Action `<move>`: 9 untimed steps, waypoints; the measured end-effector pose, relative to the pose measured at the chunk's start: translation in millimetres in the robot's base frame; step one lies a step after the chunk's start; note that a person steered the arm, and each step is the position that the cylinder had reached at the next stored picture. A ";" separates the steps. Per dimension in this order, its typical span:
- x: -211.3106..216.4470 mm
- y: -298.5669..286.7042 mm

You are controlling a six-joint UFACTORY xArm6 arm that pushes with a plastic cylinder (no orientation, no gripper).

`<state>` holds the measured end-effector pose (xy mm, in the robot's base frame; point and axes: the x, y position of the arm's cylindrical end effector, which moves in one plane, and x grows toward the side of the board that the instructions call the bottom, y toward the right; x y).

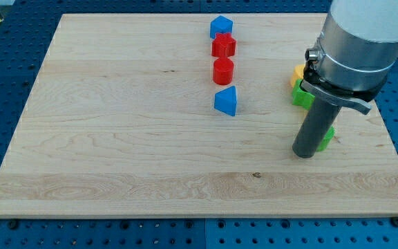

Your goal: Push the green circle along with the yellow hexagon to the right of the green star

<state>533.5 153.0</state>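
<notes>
Nearby, tip (pixel 307 153) touching green block (pixel 327 136); arm (pixel 351 48) hides others.

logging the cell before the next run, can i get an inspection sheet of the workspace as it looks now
surface: wooden board, light, flat.
job's things: yellow block and green block at the view's right, largely hidden by the arm; another green block beside my tip; shapes unclear.
clutter: blue block, red block, red cylinder, blue block in a column.
hand: none; rod tip on the board.
cables: nothing seen.
surroundings: blue perforated table.
</notes>
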 end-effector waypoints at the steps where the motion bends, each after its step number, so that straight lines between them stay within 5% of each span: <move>1: 6.8 0.0; 3: 31.8 9.6; 6: -41.9 28.3; 9: -26.3 50.5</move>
